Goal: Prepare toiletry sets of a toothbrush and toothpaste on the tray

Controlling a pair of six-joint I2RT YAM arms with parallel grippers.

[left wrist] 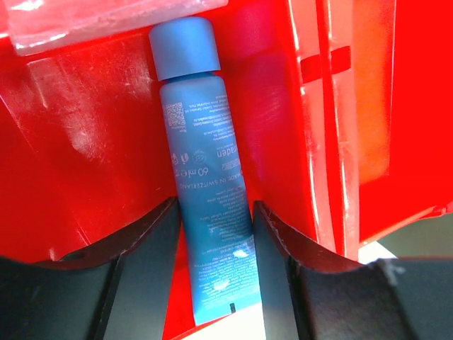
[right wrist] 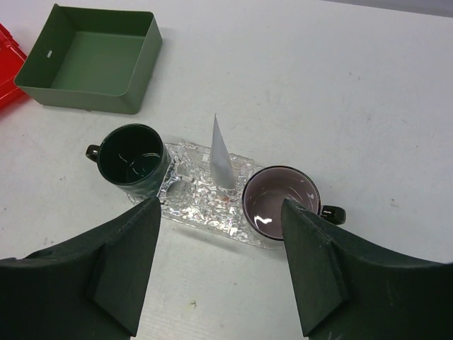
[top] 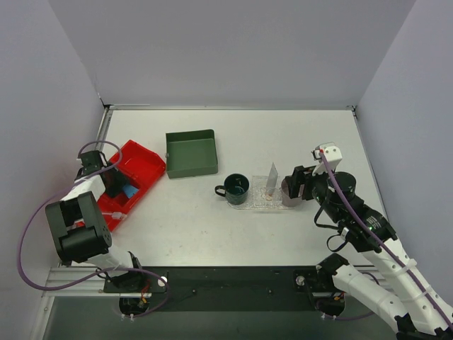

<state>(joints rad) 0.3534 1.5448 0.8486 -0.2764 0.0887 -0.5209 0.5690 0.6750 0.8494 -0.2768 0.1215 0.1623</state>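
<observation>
A light-blue toothpaste tube [left wrist: 205,177] lies in the red bin [top: 138,170], cap away from me. My left gripper [left wrist: 216,205] is down in the bin with a finger pressed on each side of the tube's lower half; it shows in the top view [top: 113,185] too. A second toothpaste tube [right wrist: 221,156] stands upright on the clear tray [right wrist: 205,209], between a green mug [right wrist: 132,159] and a dark mug [right wrist: 279,202]. My right gripper [right wrist: 219,205] hovers open and empty just right of the tray. Pale, stick-like toothbrushes [top: 117,211] lie at the bin's near end.
A dark green square box [top: 191,154] stands behind the tray, right of the red bin. Nothing lies at the bin's far end. The bin's divider [left wrist: 318,127] runs just right of the tube. Walls close the table on three sides.
</observation>
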